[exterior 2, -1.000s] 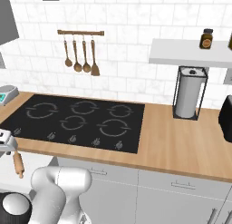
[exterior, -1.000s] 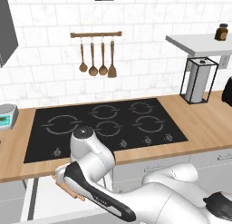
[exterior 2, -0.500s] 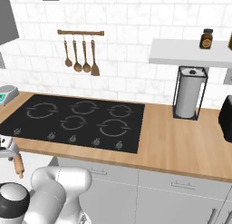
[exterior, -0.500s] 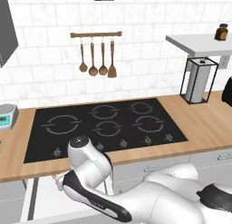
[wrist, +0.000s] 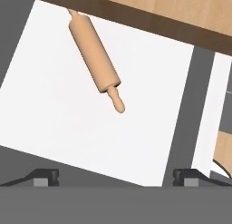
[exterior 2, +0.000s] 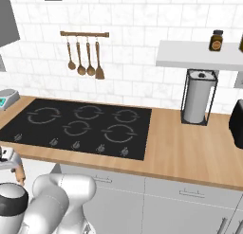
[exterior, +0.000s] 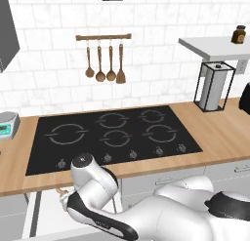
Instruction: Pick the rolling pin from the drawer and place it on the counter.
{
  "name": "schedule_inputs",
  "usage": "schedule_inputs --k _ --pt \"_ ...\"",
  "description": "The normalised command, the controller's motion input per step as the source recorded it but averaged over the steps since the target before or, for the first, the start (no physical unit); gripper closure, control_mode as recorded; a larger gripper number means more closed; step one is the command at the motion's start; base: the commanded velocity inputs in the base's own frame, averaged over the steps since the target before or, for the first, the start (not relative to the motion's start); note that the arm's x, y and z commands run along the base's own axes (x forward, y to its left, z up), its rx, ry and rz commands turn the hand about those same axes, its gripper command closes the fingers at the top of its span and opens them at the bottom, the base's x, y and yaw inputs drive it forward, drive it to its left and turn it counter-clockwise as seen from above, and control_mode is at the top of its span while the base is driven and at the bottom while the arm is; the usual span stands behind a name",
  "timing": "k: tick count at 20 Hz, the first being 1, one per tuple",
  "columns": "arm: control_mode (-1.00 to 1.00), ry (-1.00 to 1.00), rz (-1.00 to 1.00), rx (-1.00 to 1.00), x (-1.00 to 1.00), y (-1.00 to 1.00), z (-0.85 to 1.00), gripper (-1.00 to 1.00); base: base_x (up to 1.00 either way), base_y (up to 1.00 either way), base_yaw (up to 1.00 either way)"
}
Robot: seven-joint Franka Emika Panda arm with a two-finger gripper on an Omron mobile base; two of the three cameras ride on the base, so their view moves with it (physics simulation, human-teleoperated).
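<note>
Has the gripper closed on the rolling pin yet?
No: in the hand view the rolling pin lies loose on the drawer floor, well ahead of the open gripper.

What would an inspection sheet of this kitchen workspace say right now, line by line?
Surface: the counter is a light-brown wooden worktop framing a black cooktop.
Job's things: the rolling pin lies loose on the white floor of the open drawer, its far end tucked under the counter edge.
Clutter: a paper towel holder and a small scale stand on the counter.
Grippers: the gripper hangs open above the drawer, holding nothing and apart from the rolling pin.
Cables: nothing seen.
Surroundings: white tiled wall with hanging wooden utensils, a wall shelf carrying a jar, grey cabinet fronts below.
</note>
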Motion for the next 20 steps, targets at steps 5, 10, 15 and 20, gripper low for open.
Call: schedule_inputs --k 5,10,15,20 --pt "-1.00 0.01 0.00 0.00 0.15 0.00 -0.06 -1.00 0.00 0.00 0.00" --pt "-1.00 0.00 -0.02 0.00 0.16 0.09 -0.12 -1.00 0.00 0.00 0.00" --pt "-1.00 0.01 -0.05 0.00 0.23 0.22 -0.12 -1.00 0.00 0.00 0.00" --pt "-1.00 0.04 -0.02 0.00 0.22 0.15 -0.02 -1.00 0.00 0.00 0.00"
